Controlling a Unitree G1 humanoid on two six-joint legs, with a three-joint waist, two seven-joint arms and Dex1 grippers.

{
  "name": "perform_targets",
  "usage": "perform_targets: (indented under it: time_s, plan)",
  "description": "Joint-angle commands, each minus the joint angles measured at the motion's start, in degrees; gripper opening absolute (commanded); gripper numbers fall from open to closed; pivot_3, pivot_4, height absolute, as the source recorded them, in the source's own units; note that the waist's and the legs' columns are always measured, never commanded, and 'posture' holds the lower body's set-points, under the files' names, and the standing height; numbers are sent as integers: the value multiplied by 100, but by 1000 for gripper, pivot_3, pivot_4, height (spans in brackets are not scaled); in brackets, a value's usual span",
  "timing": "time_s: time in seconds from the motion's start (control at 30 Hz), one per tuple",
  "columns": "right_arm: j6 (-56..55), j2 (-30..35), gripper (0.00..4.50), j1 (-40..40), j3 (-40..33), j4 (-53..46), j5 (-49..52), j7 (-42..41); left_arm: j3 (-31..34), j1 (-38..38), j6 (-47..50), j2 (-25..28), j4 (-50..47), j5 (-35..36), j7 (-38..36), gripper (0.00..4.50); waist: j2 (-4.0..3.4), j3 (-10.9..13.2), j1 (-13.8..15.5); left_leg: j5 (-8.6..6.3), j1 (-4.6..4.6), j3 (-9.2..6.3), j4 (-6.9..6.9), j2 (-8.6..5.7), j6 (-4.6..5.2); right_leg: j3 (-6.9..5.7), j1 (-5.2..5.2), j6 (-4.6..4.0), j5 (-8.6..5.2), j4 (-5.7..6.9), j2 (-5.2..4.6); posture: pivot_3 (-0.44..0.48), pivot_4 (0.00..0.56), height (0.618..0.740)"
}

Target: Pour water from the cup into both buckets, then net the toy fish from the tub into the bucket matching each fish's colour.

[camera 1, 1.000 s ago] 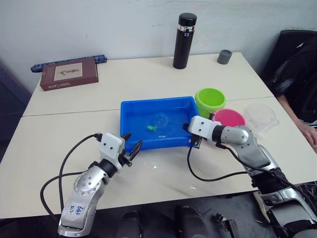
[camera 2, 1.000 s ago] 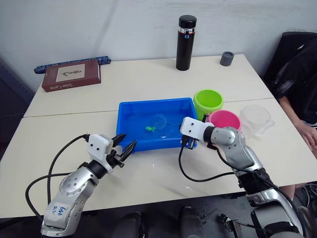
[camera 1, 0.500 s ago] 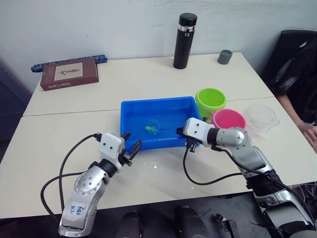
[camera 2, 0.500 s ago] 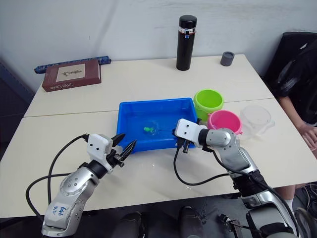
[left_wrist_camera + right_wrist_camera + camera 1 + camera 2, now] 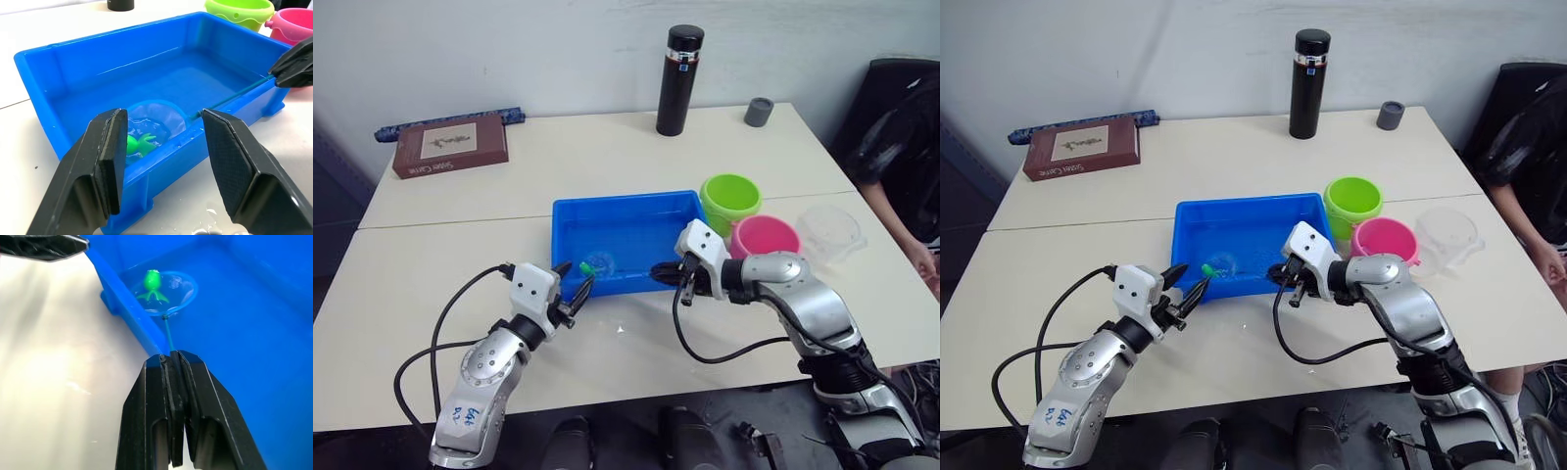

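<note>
Lower left of the head frame: left gripper (image 5: 576,290), fingers spread wide and holding nothing, parked just outside the near left corner of the tub (image 5: 570,220) on the table (image 5: 450,245). Just past those fingertips, inside that same corner: the small round net (image 5: 157,119) with one green fish (image 5: 139,143) lying in its hoop, at water level rather than lifted clear as far as can be judged. From the hoop, a thin green handle running rightward along the tub's near wall to the right gripper (image 5: 668,273), pinched shut on the handle's end near the tub's near right corner. So, long axis of the net: left to right across the frame, hoop at the far end from the holding gripper. Further right, beyond the tub's right end: green bucket (image 5: 730,198), with the pink bucket (image 5: 766,236) just beside it, nearer the frame's bottom, and the clear cup (image 5: 830,230) at the right edge of the group. Likely need: lift, then a swing rightward across the whole tub to the green bucket, fish kept level in the hoop throughout.
</note>
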State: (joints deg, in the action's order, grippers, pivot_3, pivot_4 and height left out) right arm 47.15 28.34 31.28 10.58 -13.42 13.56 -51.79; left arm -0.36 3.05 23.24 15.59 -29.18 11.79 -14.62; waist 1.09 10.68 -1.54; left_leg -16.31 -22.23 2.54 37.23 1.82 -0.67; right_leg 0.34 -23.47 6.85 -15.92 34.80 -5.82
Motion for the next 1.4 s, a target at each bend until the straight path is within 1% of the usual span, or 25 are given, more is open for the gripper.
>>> perform_targets:
  time_s: [0.03, 0.3, 0.6, 0.73, 0.97, 1.17, 1.37, 1.4]
  plan:
    - [490, -48, 0, 210, -342, -304, 461, 114, 34, -19, -77, 26, -181, 3, -48, 2675, 0, 0, 0, 0, 0, 0, -2, 0, 0, 0, -1, -1, -1, 0, 0, 0, 150, 740]
    - [886, 104, 0, 316, -754, -422, 904, 400, 42, -160, -108, 96, -84, 15, -165, 2675, 0, 0, 4, -1, -9, -2, -7, -2, -1, -5, -5, -4, -2, -10, -1, 0, 150, 740]
    - [1103, 554, 0, 211, -1378, -1010, 1347, 657, 19, -331, -199, 158, -27, 143, -536, 2675, 0, 0, 7, -1, -13, -2, -9, -5, -1, -7, -6, -3, -2, -18, 2, 0, 150, 740]
    - [1316, 720, 0, 151, -1829, -1356, 1590, 892, 12, -514, -230, 184, 58, 302, -804, 2675, 0, 0, 13, -1, -13, -2, -9, -4, -1, -8, -6, -3, -2, -18, 5, 0, 150, 740]
    - [1525, 877, 0, 25, -2336, -1718, 1873, 1322, 3, -709, -279, 246, 235, 385, -1101, 2675, 0, 0, 11, -1, -15, -3, -9, -5, 0, -8, -5, -2, -1, -24, 6, 0, 150, 740]
    - [1404, 1128, 0, -347, -2888, -1767, 1820, 1686, -76, -1015, -374, 240, 560, 398, -1291, 2675, 0, 0, 39, -1, -17, -3, -7, -6, 0, -9, -5, 0, 0, -26, 8, 0, 150, 740]
    - [848, 1421, 0, -628, -3142, -1320, 1507, 1886, -108, -1263, -476, 236, 836, 399, -1440, 2675, 0, 0, 79, -1, -18, 2, -8, -8, 1, -5, -4, 4, 2, -32, 12, 0, 150, 740]
    - [577, 1545, 0, -727, -3112, -1160, 1299, 1900, -115, -1300, -496, 233, 881, 397, -1462, 2675, 0, 0, 81, -1, -18, 6, -8, -7, 1, -5, -4, 5, 2, -33, 15, 0, 150, 740]
